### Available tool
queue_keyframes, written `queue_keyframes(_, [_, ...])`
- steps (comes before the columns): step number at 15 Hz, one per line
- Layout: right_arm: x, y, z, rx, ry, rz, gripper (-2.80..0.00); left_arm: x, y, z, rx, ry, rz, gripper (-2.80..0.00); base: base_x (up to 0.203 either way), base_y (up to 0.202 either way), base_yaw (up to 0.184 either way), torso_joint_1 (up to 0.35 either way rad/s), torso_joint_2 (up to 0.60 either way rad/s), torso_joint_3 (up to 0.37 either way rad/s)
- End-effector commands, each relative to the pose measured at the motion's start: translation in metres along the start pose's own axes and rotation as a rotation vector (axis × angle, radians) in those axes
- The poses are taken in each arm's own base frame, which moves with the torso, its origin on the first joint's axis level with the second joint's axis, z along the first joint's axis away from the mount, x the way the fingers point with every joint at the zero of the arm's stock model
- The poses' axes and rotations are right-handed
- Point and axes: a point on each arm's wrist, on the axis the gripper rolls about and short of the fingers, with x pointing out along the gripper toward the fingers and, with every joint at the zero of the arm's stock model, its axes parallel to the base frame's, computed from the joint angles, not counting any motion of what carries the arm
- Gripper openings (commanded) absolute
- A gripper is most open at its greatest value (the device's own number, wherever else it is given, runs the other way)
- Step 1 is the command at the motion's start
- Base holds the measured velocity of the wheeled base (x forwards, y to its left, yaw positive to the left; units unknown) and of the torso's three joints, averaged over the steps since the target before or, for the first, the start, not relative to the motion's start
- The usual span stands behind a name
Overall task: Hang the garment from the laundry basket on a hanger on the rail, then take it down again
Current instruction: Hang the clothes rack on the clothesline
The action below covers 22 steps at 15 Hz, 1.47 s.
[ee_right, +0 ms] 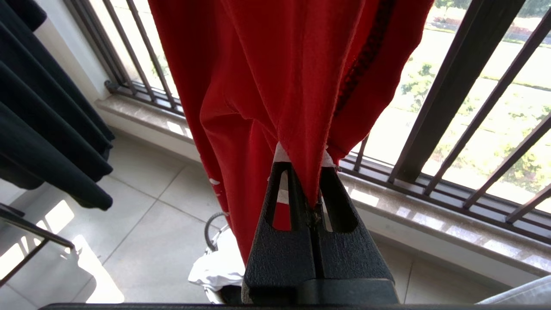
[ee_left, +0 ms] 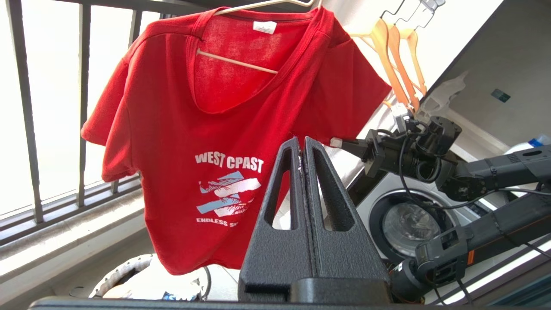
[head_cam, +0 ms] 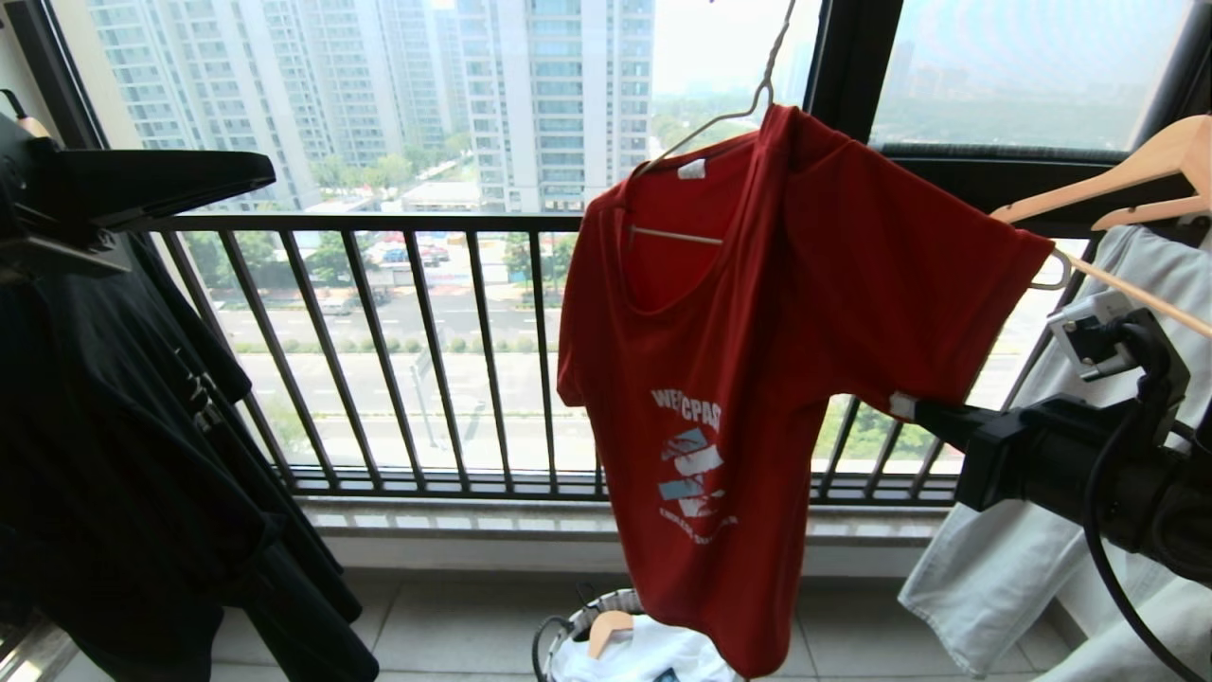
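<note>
The garment [head_cam: 739, 360], a red T-shirt with white lettering, hangs on the thin white wire hanger [head_cam: 748, 109] in front of the window. The hanger's hook runs out of the top of the head view, and the rail is out of view. My right gripper [head_cam: 904, 405] reaches in from the right and is shut on the lower edge of the shirt's right-hand sleeve; red cloth [ee_right: 280, 64] is pinched between its fingers [ee_right: 303, 159]. My left gripper [ee_left: 301, 144] is shut on nothing, off to the shirt's left and apart from it. The laundry basket [head_cam: 578, 620] stands on the floor below the shirt.
A black T-shirt [head_cam: 123, 426] hangs at the left. Wooden hangers [head_cam: 1117, 170] and pale trousers [head_cam: 1023, 568] hang at the right. The dark balcony railing [head_cam: 398, 360] runs behind the shirt. A washing machine [ee_left: 409, 224] stands behind my right arm.
</note>
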Motion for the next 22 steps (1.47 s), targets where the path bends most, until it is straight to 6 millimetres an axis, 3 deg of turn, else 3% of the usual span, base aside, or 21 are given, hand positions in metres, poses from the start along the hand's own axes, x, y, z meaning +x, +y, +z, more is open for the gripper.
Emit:
queue_keyframes(1, [-0.012, 0.000, 0.003, 0.000, -0.004, -0.008, -2.80, 0.000, -0.001, 0.000, 0.000, 0.001, -0.006, -2.80, 0.000, 0.000, 0.000, 0.000, 0.00, 0.000])
queue_keyframes(5, [-0.023, -0.002, -0.008, 0.017, 0.064, -0.030, -2.80, 0.000, -0.001, 0.000, 0.001, 0.001, -0.006, -2.80, 0.000, 0.000, 0.000, 0.000, 0.00, 0.000])
queue_keyframes(11, [-0.023, -0.009, -0.027, 0.040, 0.140, -0.061, -2.80, -0.001, -0.003, 0.001, 0.005, -0.002, -0.007, -2.80, 0.000, 0.000, 0.000, 0.000, 0.00, 0.000])
queue_keyframes(15, [-0.024, -0.009, -0.023, 0.032, 0.124, -0.061, -2.80, -0.001, -0.003, 0.001, 0.005, -0.002, -0.007, -2.80, 0.000, 0.000, 0.000, 0.000, 0.00, 0.000])
queue_keyframes(16, [-0.024, -0.009, -0.020, 0.027, 0.109, -0.061, 0.00, -0.001, -0.003, 0.001, 0.005, -0.002, -0.007, -2.80, 0.000, 0.000, 0.000, 0.000, 0.00, 0.000])
queue_keyframes(18, [-0.023, -0.009, -0.013, 0.021, 0.085, -0.054, 0.00, -0.002, -0.005, 0.001, 0.009, -0.004, -0.009, -2.80, 0.000, 0.000, 0.000, 0.000, 0.00, 0.000])
queue_keyframes(22, [-0.029, -0.007, -0.020, 0.039, 0.170, -0.057, 0.00, -0.002, -0.005, 0.002, 0.007, -0.005, -0.009, -2.80, 0.000, 0.000, 0.000, 0.000, 0.00, 0.000])
